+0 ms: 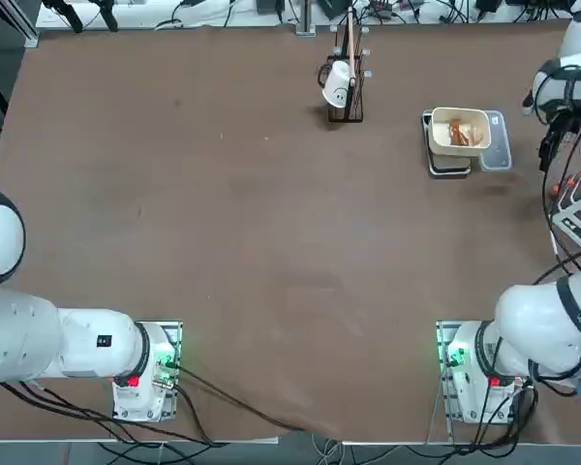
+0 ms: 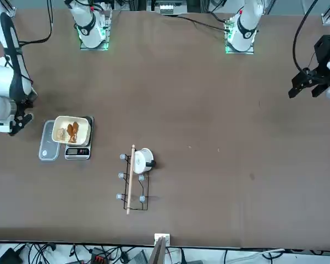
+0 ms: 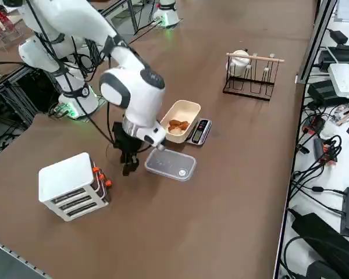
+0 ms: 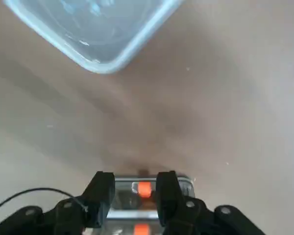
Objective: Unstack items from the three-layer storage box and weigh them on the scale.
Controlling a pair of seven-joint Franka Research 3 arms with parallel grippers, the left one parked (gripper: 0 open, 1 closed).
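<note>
The right hand (image 3: pixel 128 165) hangs pointing down over the brown bench (image 3: pixel 232 192), between the three-layer storage box (image 3: pixel 73 186) and a clear plastic lid (image 3: pixel 170 165) that lies flat on the bench. In the wrist view its two black fingers (image 4: pixel 104 188) stand apart with a gap between them, and nothing sits in that gap, so the hand is partly open and empty. Past the fingertips that view shows an edge of the storage box with its red-orange bits (image 4: pixel 144 189), and farther off a corner of the clear lid.

The storage box is a white tiered rack with grey slatted fronts; it stands near the bench edge, close to the hand but apart from it. In the top view only a sliver of it shows at the right border.

On the other side of the lid is the scale (image 3: pixel 199 131), a flat grey device with its dark display end showing. The cream bowl (image 3: pixel 186 108) rests on it as its pan. Inside the bowl lie the items (image 2: pixel 69 131): a reddish-brown lumpy piece and a paler tan piece, side by side.

Farther along the bench, well apart from the scale, a black wire stand (image 3: pixel 248 84) carries a wooden rod across its top and a white cup (image 3: pixel 239 59) hung at one end.
</note>
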